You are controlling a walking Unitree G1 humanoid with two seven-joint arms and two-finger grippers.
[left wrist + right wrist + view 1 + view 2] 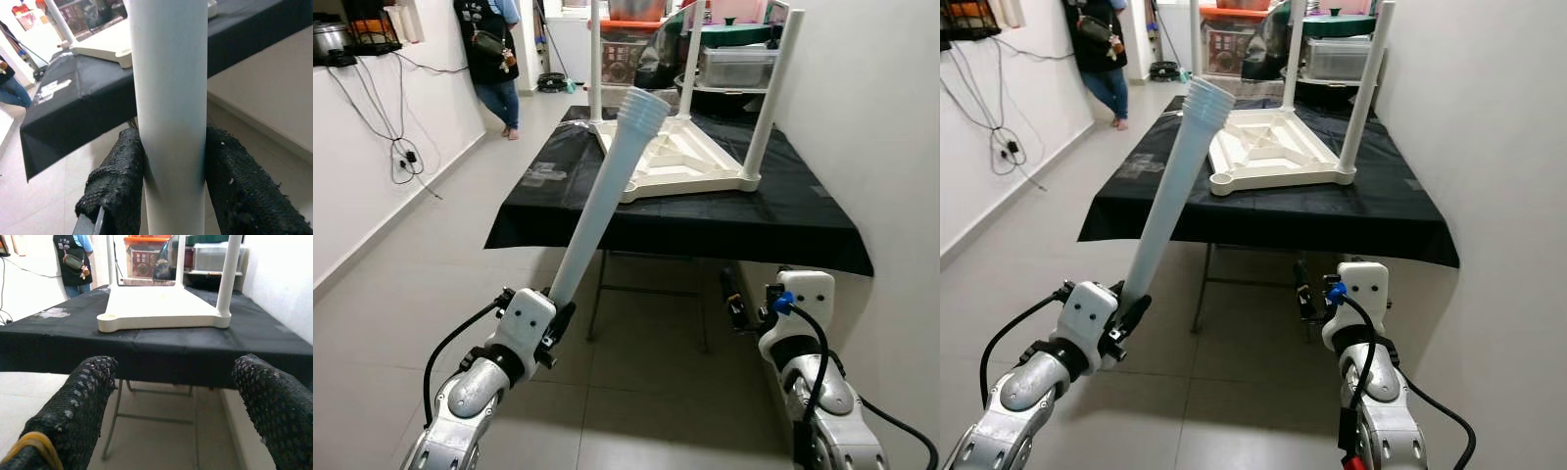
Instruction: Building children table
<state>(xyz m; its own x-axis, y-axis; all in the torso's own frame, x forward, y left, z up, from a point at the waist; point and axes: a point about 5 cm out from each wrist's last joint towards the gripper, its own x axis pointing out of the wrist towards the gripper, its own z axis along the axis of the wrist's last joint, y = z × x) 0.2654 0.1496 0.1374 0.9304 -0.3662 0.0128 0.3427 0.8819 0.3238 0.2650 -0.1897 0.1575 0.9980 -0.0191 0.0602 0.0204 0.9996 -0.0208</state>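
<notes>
Hallway scene with a folding table covered in a black cloth (558, 186) at the centre of the frame. On the cloth, an upside-down white plastic children's table top (680, 162) lies flat, with three white legs standing up from its corners; the near-left corner socket (1220, 181) has no leg in it.

At lower left, the left gripper (171, 181) has its two black fingers (117, 181) pressed tight against either side of a long, pale white plastic table leg (602, 201). The leg slants up and to the right, its ribbed end (644, 106) near the frame's top centre, above the near-left edge of the table top.

At lower right, the right gripper (176, 406) is held low in front of the table with its fingers spread wide apart, holding nothing.

In the upper left, a person in dark top and jeans (492, 59) stands beside the wall. Cables (401, 147) hang down that wall.
</notes>
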